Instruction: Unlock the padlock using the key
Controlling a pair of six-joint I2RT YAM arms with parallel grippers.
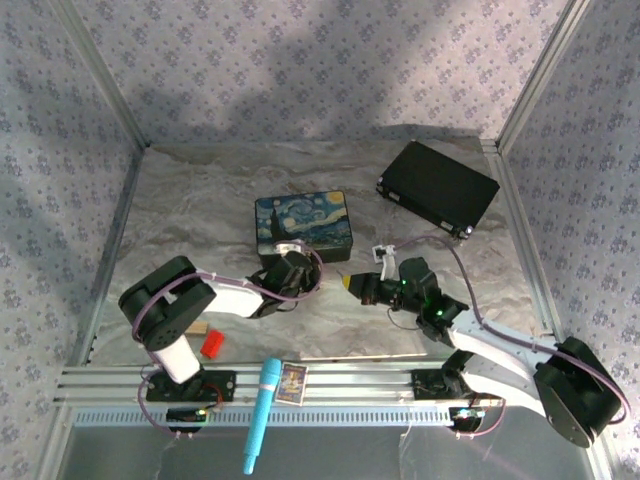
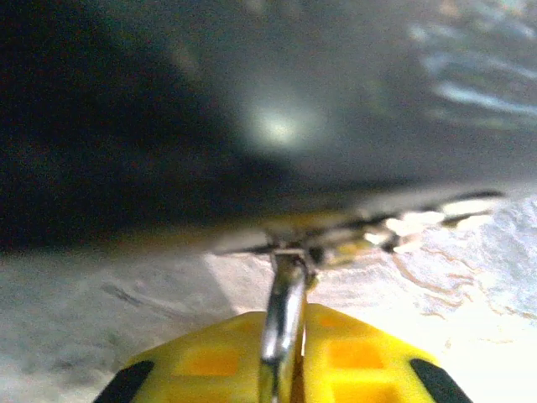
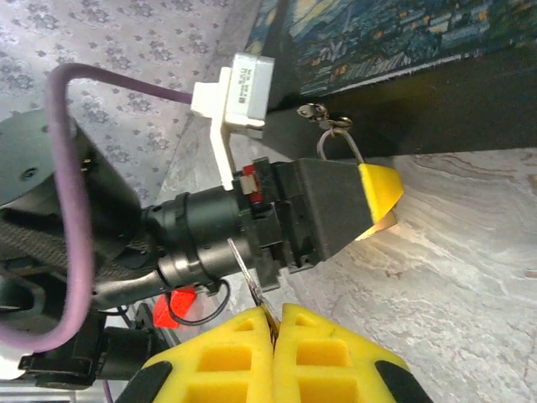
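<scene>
Glossy Starry Night box (image 1: 302, 222) crowds the left fingers (image 2: 210, 365), pinching the padlock (image 2: 285, 290) by its brass body. Right fingers (image 3: 226, 361) pinch the thin key (image 3: 248, 281) above the marbled bench (image 1: 200, 200).

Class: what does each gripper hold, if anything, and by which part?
Left gripper: the tiny brass-gold padlock, fingers shut on its brass body. Right gripper: the tiny pale silvery metal key, pinched at one end.

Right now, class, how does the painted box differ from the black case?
The painted box bears a blue swirling picture; the black case is plain. The painted box sits near the middle, almost straight; the black case lies at the far right, turned askew. Both are flat and rectangular.
</scene>
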